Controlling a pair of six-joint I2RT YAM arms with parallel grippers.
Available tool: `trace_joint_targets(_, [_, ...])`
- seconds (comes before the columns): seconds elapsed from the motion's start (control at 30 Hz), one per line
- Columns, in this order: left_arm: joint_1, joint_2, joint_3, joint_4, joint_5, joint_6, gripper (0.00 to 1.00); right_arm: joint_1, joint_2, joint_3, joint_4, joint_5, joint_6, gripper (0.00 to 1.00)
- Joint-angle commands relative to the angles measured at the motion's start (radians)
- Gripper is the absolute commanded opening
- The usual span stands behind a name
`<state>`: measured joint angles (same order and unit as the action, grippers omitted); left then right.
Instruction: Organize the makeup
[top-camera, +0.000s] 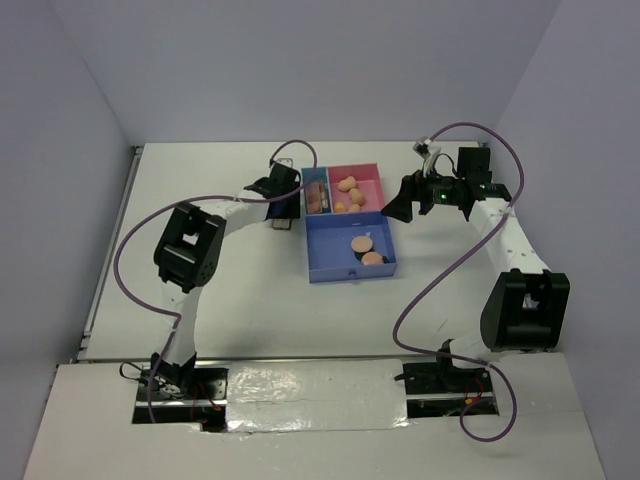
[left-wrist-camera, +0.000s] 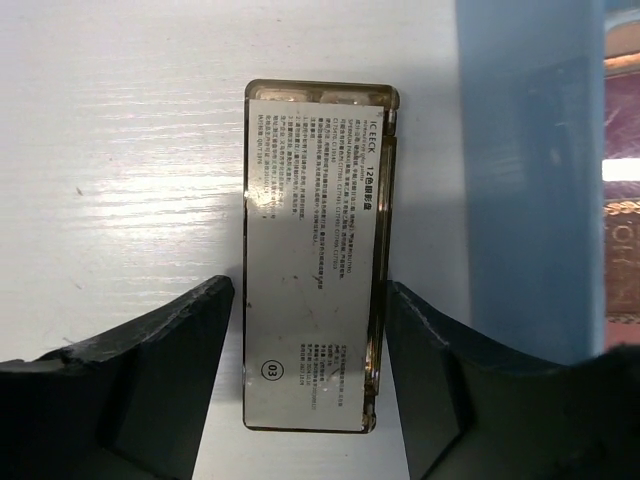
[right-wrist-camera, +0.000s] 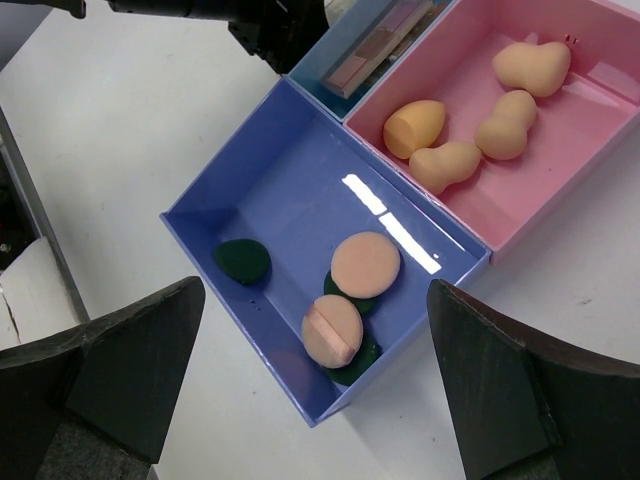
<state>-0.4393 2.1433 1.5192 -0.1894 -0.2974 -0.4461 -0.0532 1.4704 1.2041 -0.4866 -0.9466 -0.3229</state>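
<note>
Sponges (right-wrist-camera: 470, 135), puffs (right-wrist-camera: 365, 262), discs (right-wrist-camera: 242, 260) sit in tray (right-wrist-camera: 230, 170); one palette (left-wrist-camera: 312, 250) lies outside, left jaws open astride, right jaws wide, empty.

The white label (left-wrist-camera: 310, 230) on the palette (left-wrist-camera: 382, 300) lying on the desk (left-wrist-camera: 120, 150) shows a circled 03, a name that looks like ICEECK, and tiny print too small to read.

Palette (left-wrist-camera: 315, 255): flat, label side up, 9 o'clock of tray (top-camera: 345, 272). Peach sponges (right-wrist-camera: 443, 165): pink compartment, 1 o'clock. Peach puffs (right-wrist-camera: 365, 263), green discs (right-wrist-camera: 242, 260): blue compartment, 6 o'clock.
</note>
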Motion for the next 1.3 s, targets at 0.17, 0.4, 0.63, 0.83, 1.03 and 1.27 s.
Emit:
trace_joint_targets(0.17, [0.082, -0.013, -0.105, -0.067, 0.027, 0.000, 0.56, -0.007, -0.024, 0.005, 0.032, -0.027, -0.008, 1.00])
trace_joint_targets(0.4, [0.129, -0.100, -0.145, -0.041, 0.116, 0.001, 0.17, -0.007, -0.028, 0.002, 0.037, -0.029, -0.010, 0.99])
trace_joint_targets(0.63, [0.143, -0.281, -0.220, 0.022, 0.285, -0.052, 0.07, -0.007, -0.048, -0.014, 0.048, -0.034, -0.010, 0.99])
trace_joint_targets(0.83, [0.142, -0.382, -0.269, 0.096, 0.466, -0.117, 0.05, -0.007, -0.059, -0.031, 0.060, -0.044, -0.005, 1.00])
trace_joint_targets(1.03, [0.137, -0.411, -0.268, 0.180, 0.593, -0.207, 0.06, -0.007, -0.068, -0.040, 0.071, -0.052, -0.002, 1.00])
trace_joint_targets(1.27, [0.091, -0.332, -0.203, 0.251, 0.649, -0.302, 0.07, -0.007, -0.081, -0.052, 0.080, -0.058, 0.004, 1.00])
